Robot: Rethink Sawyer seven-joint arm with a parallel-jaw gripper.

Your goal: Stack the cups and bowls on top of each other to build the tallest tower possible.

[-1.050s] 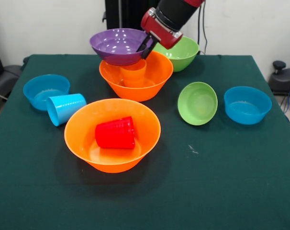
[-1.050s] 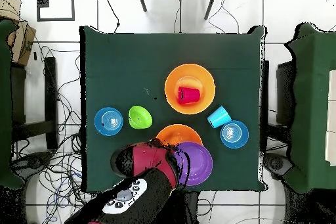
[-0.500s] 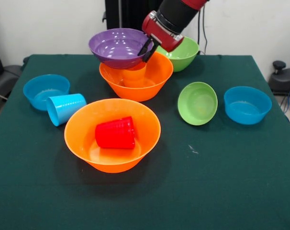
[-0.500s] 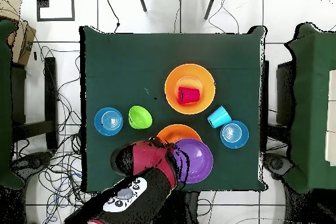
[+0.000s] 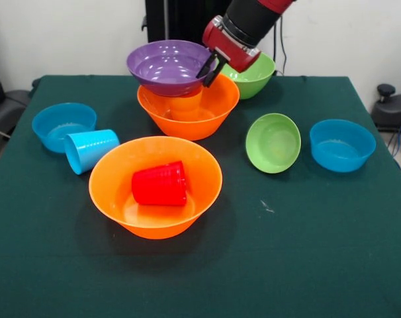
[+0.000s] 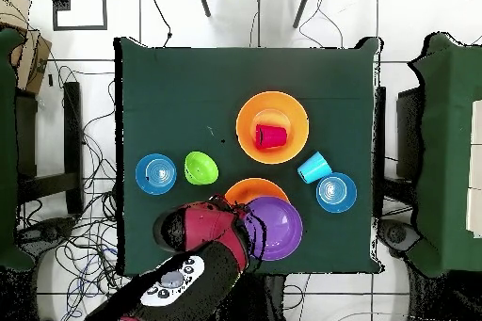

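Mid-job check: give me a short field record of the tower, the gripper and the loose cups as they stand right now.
tower base: large glossy orange plastic bowl at the far side
second level: plain orange plastic cup standing inside that bowl
third level: large glossy purple plastic bowl on the cup, off-centre
gripper: at the purple bowl's rim; jaws closed, apparently gripping it
red plastic cup: on its side in the near large orange plastic bowl
light blue plastic cup: on its side on the green tablecloth

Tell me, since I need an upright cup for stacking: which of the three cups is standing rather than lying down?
The orange cup, standing in the far orange bowl under the purple bowl. The red cup and blue cup lie on their sides.
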